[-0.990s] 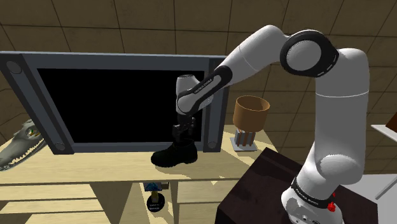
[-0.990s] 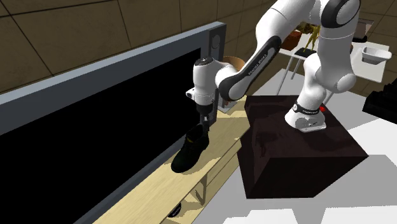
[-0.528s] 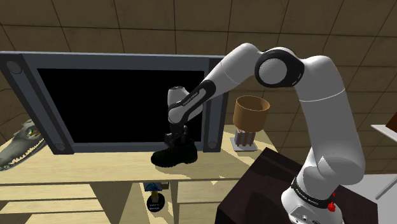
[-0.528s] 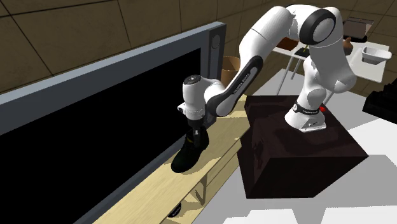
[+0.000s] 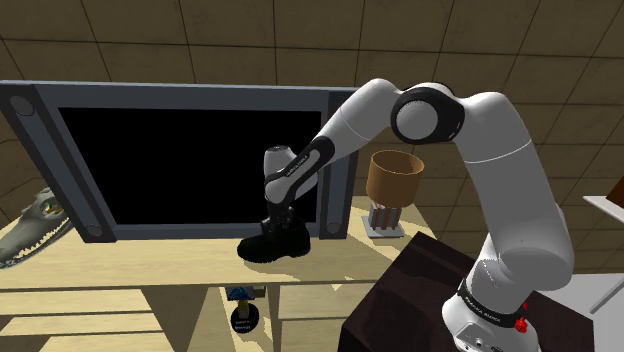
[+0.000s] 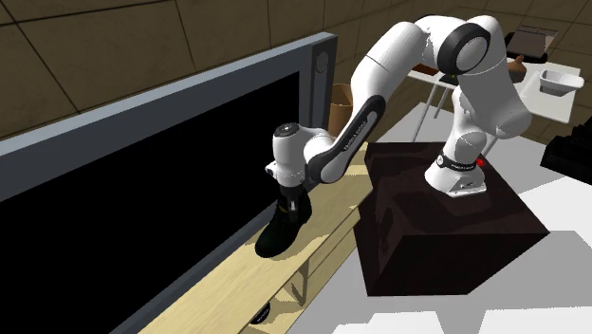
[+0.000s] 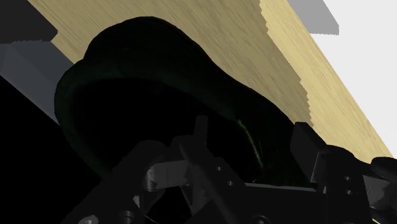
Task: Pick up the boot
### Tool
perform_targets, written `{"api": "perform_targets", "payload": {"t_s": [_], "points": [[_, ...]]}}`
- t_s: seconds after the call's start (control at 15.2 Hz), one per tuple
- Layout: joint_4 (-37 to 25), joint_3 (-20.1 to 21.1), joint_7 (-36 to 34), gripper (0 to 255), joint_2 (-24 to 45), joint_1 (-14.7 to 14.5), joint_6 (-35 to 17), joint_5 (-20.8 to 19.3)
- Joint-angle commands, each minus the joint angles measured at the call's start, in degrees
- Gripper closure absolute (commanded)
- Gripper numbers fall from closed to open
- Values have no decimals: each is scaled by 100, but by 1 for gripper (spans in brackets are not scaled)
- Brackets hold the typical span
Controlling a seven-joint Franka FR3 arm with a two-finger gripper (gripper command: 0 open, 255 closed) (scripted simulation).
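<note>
On a pale wooden shelf, just in front of a large dark television, a black ankle boot stands upright. It sits at about seven o'clock from the middle of the shoulder view, with its toe pointing toward nine o'clock. A white robot arm arches over from its stand at five o'clock, and its black gripper hangs straight down at the boot's open top. Seen from the wrist, the two fingers stand apart and unclenched, seemingly one inside the opening and one outside, with the collar wall between them. Whether either touches the wall cannot be told. The boot rests on the shelf, not lifted. A brown cup-shaped object sits at two o'clock from the gripper, well apart. The step in hand looks like final placing before the grasp. Next, the fingers would need to close firmly on the collar and then rise toward twelve o'clock, because a hold on one thin wall may let the boot swing or slip.
</note>
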State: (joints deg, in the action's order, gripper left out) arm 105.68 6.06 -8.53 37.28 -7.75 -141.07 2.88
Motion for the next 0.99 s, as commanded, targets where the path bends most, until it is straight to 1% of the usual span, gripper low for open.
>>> {"api": "perform_targets", "payload": {"t_s": [0.0, 0.53, 0.92], "points": [[4, 0, -1, 255, 8, -2, -14, 0], [-9, -1, 4, 255, 17, 2, -10, 0], [47, 16, -13, 255, -342, 19, 291, 16]]}}
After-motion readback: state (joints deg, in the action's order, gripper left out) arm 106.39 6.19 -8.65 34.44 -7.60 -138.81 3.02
